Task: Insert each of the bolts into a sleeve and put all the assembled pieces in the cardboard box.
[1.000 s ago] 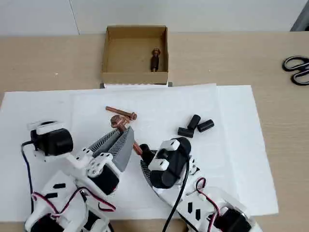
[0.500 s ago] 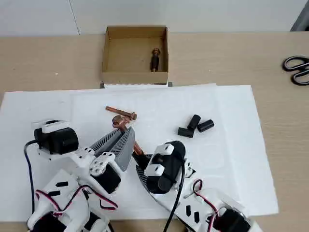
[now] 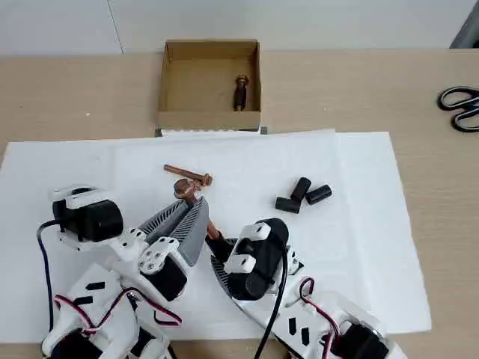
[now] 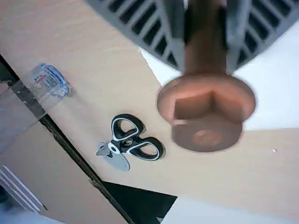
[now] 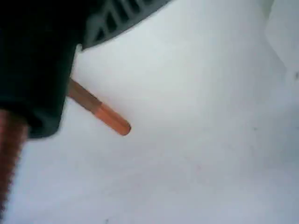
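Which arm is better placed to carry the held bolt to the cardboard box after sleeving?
Left. The left gripper clamps the bolt just under the head, pointing toward the cardboard box; the right gripper sits farther back at the bolt's tip.

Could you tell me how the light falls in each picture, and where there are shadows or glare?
High view: soft, even light, faint shadows under the arms on the white paper, no glare. Left wrist view: the head of the bolt is softly lit, without glare. Right wrist view: bright paper, with a dark mass along one edge.
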Tool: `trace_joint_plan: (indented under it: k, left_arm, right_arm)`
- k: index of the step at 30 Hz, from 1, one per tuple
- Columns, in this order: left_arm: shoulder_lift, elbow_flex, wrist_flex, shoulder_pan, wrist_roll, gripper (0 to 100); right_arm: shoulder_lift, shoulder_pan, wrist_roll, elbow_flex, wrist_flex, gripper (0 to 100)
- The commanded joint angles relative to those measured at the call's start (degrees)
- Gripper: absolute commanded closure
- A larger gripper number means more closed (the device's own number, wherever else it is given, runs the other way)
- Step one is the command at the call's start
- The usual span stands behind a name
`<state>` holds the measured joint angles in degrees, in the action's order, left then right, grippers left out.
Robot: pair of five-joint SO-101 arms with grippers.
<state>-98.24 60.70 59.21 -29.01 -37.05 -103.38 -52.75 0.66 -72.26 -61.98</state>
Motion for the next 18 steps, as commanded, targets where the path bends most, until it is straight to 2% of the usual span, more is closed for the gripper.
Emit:
trace_joint_plan:
  k: [1, 6, 15, 18]
  left_arm:
    - [0.3, -0.1, -1.5, -0.3, 0.9, 99]
    - [0.3, 1.9, -1.5, -0.3, 0.9, 99]
    - [0.3, 2.2, -1.5, -0.3, 0.9, 99]
    - [-0.1, 1.7, -1.7, -0.2, 3.6, 99]
  right_arm:
    - [-0.6, -0.3, 0.7, 3.3, 1.2, 99.5]
    - [-0.6, -0.3, 3.4, 3.8, 1.2, 99.5]
    - [-0.6, -0.3, 3.9, 4.3, 1.2, 99.5]
    - [-0.6, -0.3, 3.9, 4.3, 1.3, 99.5]
